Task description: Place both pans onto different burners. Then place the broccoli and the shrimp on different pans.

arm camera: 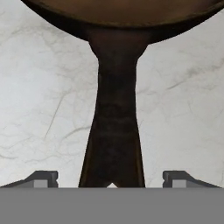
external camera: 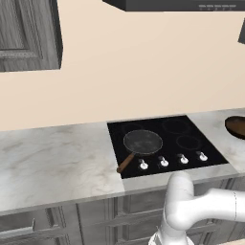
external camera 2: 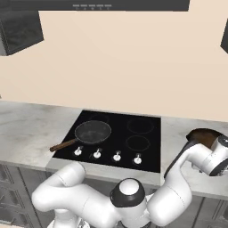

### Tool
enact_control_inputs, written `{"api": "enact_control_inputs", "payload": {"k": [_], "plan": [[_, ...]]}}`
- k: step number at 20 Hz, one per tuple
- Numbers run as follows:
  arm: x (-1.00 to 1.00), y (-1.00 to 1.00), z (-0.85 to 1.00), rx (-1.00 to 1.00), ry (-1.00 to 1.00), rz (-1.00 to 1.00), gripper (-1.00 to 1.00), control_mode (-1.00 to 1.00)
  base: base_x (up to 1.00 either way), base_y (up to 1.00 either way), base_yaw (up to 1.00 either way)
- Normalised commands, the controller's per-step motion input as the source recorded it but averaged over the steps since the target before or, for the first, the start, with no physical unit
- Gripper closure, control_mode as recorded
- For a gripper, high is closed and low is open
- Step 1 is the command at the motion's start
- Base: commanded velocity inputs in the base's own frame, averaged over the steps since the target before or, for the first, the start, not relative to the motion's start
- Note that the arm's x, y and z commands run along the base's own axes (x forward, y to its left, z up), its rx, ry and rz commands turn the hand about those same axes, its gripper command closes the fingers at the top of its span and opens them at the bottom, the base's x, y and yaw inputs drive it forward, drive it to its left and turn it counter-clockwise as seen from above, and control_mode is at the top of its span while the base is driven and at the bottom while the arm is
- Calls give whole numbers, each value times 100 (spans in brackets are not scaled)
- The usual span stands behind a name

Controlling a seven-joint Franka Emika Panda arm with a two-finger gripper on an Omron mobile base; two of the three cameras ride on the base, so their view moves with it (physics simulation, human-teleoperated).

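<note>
The dark grey pan [external camera: 142,142] [external camera 2: 92,132] sits on the front-left burner of the black cooktop [external camera: 210,154] [external camera 2: 149,158], its wooden handle [external camera: 125,163] pointing off the front-left corner. The other burners [external camera: 188,142] [external camera 2: 137,143] are bare. The brown pan [external camera: 235,126] [external camera 2: 202,135] rests on the marble counter to the right of the cooktop. In the hand view its short dark handle [arm camera: 114,122] runs down between my fingertips [arm camera: 43,178]. My gripper [arm camera: 111,177] is open, with a gap on each side of the handle. The broccoli and the shrimp are out of view.
Marble counter [external camera: 52,162] stretches left of the cooktop. A range hood [external camera 2: 111,4] hangs above, with dark wall cabinets [external camera: 28,33] at the upper left. White knobs [external camera: 163,162] line the cooktop's front edge. My own arm [external camera 2: 178,178] bends across the counter front.
</note>
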Motion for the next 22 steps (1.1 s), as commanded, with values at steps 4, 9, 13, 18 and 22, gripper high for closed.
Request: {"api": "enact_control_inputs", "payload": {"k": [4,9,13,18,22], "plan": [[0,0,0,0,0,0,100,-100,0,0,0],[0,5,2,0,0,0,100,-100,0,0,0],[0,0,16,0,-1,8,100,-100,0,0,0],[-24,0,26,0,-3,15,100,-100,0,0,0],[-29,7,31,0,-3,16,100,-100,0,0,0]]}}
